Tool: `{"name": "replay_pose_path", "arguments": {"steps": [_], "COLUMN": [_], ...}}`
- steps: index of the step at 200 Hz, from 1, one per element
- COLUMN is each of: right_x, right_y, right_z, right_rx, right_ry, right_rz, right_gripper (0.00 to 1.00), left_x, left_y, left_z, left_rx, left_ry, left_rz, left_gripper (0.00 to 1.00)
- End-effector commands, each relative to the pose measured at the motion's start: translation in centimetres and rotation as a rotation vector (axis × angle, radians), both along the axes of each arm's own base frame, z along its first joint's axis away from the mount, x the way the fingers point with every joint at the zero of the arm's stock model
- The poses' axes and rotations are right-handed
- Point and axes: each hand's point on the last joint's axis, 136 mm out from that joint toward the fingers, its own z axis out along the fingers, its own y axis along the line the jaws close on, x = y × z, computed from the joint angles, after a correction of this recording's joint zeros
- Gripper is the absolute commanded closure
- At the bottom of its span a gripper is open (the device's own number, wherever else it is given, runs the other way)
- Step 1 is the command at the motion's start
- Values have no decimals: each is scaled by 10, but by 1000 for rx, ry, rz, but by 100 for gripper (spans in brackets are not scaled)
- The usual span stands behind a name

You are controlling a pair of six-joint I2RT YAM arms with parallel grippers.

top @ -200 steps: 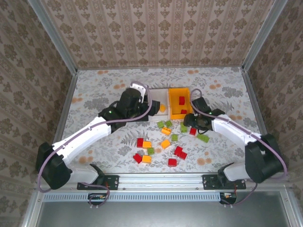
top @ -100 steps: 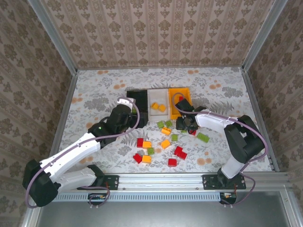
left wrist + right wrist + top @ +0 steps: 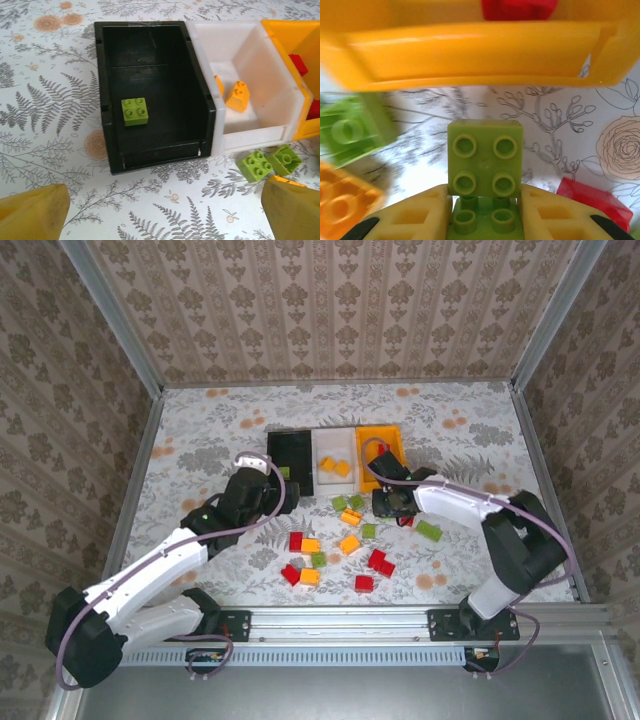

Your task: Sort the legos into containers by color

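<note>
Being clamped only at its near end by the right gripper (image 3: 485,197), the green lego (image 3: 485,150), just before the orange-yellow bin (image 3: 470,50), is likely being set up to twist loose on lifting; the left gripper (image 3: 160,212) is being held apart.

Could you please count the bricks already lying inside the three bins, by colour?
Green bricks, in the black bin: 1
Orange bricks, in the white bin: 2
Red bricks, in the orange bin: 2
Total: 5
</note>
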Motion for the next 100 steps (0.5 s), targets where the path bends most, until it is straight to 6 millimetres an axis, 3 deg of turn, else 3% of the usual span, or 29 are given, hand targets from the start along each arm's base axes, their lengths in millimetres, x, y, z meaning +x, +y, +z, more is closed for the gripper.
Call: {"name": "replay_pose_path", "arguments": {"steps": [1, 21, 45, 71, 100], "right_x": [-2, 6, 21, 48, 81], "right_y": [31, 71, 128, 183, 222], "right_z": [50, 79, 98, 102, 95], "right_rx": [92, 146, 221, 256, 277], "right_ry": [-82, -133, -166, -195, -210], "right_rz": [76, 166, 268, 337, 349], "right_gripper": [74, 74, 73, 73, 73], "left_x": [-4, -11, -21, -32, -42], "left_y": [12, 18, 27, 37, 48], "left_z": [-1, -7, -17, -26, -28], "left_rx": [-3, 10, 18, -3, -44], "left_ry": [-7, 0, 28, 59, 65], "left_rz": [35, 25, 38, 64, 98], "left_gripper": [0, 0, 0, 0, 0]}}
